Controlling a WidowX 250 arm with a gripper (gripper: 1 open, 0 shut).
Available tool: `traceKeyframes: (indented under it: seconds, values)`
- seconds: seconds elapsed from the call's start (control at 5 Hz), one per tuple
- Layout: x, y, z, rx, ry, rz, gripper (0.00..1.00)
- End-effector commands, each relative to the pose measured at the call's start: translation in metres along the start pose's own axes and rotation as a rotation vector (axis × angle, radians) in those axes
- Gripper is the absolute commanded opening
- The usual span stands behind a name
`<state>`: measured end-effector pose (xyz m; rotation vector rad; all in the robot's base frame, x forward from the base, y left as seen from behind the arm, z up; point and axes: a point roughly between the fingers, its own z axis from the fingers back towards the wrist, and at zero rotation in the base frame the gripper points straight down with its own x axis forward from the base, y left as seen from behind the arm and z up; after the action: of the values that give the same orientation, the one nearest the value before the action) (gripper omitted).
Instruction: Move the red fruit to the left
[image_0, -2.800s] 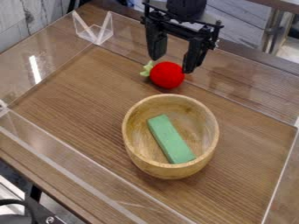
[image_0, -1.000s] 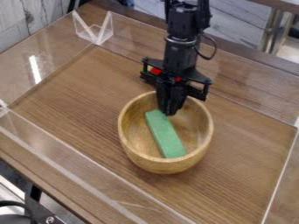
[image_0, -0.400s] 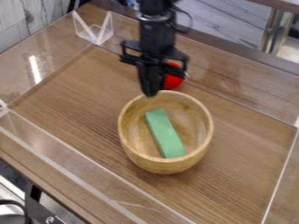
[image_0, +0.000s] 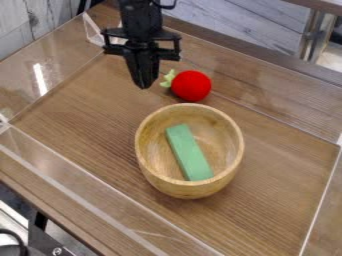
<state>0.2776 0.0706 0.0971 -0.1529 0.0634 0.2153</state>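
Observation:
The red fruit (image_0: 193, 85), a small matte ball with a green leafy stem on its left side, lies on the wooden table behind the bowl. My gripper (image_0: 143, 79) hangs pointing down just left of the fruit, close to its stem. Its black fingers are pressed together with nothing between them. The gripper does not touch the fruit.
A wooden bowl (image_0: 142, 150) with a green rectangular block (image_0: 187, 154) in it stands in front of the fruit. Clear acrylic walls ring the table, and a clear plastic stand (image_0: 104, 33) sits at the back left.
My shut gripper has risen from over the bowl and travelled left and toward the back, past the fruit to its left side. Fruit and bowl have stayed in place.

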Motion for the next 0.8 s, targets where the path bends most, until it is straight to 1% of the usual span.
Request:
traceKeyframes:
  seconds: [0.0,0.4,0.6]
  values:
    - [0.006,-0.008,0.023,-0.011,-0.08,0.075,0.0]
    - [-0.007,-0.007,0.053,-0.032,-0.079,0.064,0.0]
    - [-0.016,-0.002,0.052,-0.035,-0.076,0.071,0.0]
